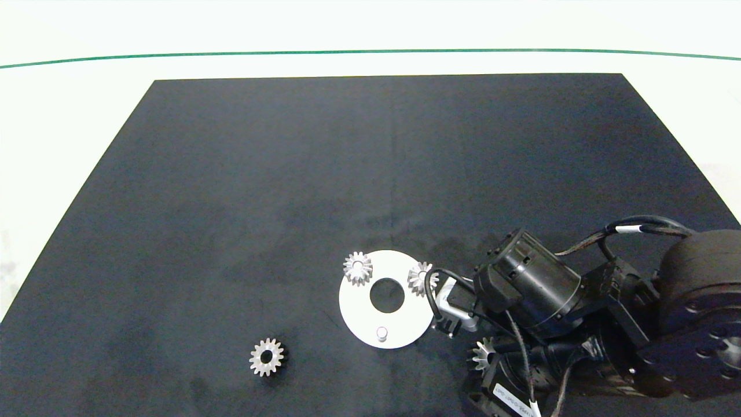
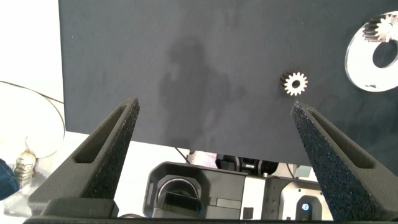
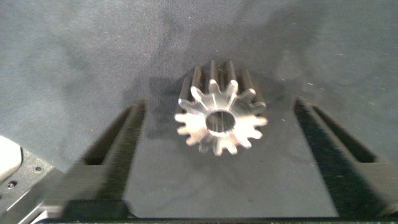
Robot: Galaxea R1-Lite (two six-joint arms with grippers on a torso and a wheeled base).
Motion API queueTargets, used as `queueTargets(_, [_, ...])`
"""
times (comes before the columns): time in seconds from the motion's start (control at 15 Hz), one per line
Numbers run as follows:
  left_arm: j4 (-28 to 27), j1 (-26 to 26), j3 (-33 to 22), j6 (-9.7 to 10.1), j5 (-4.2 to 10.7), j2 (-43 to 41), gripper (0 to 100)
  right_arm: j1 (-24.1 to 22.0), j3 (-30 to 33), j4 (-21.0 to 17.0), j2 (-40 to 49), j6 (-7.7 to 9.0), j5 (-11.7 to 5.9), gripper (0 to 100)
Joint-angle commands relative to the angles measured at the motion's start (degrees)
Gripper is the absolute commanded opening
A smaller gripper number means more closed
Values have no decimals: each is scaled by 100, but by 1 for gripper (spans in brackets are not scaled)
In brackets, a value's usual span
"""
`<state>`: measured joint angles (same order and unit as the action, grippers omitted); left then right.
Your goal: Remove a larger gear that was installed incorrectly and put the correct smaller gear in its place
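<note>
We take this for a robotics lab or test bench rather than a home or shop. A plain black mat covers a white table marked with a thin green line, a staged work area with no household clutter. On the mat lie only machine parts: a white round plate with a centre hole and a peg, and small silver gears. The dark robot arm with exposed cables and the robot's base electronics past the table edge point the same way.
</note>
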<state>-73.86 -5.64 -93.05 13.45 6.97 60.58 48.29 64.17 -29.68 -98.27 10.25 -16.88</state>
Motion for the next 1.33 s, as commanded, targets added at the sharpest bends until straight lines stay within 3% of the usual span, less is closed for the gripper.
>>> queueTargets(0.07, [-40,-7,24,9,6,25,100,84,526,-240,466,12,-96,100])
queueTargets(0.2, [-40,-7,33,9,6,25,100,76,1027,-697,660,-94,-113,100])
queueTargets(0.27, [-40,-7,41,9,6,33,100,32,1388,-1092,809,-322,-122,100])
queueTargets(0.33, [-40,-7,50,9,6,42,100,-47,1581,-1250,924,-472,-175,100])
queueTargets(0.67, [-40,-16,94,9,-3,235,100,-1498,1581,-1312,1451,-559,-280,100])
queueTargets(0.87, [-40,-350,200,26,-3,367,100,-1796,1651,-1338,1389,-814,-289,100])
queueTargets(0.93, [-40,-358,208,26,-3,429,100,-1796,1809,-1558,1424,-832,-289,100])
queueTargets(1.0, [-23,-350,252,26,-12,490,100,-1788,2152,-2094,1416,-964,-280,100])
queueTargets(1.13, [-14,-358,288,26,-12,569,100,-1726,3084,-3202,1257,-1693,-272,100])
queueTargets(1.2, [-14,-358,305,26,-21,578,100,-1682,3339,-3544,1178,-1816,-272,100])
queueTargets(1.33, [-14,-376,340,26,-29,622,100,-1638,3356,-3641,1187,-1869,-263,100])
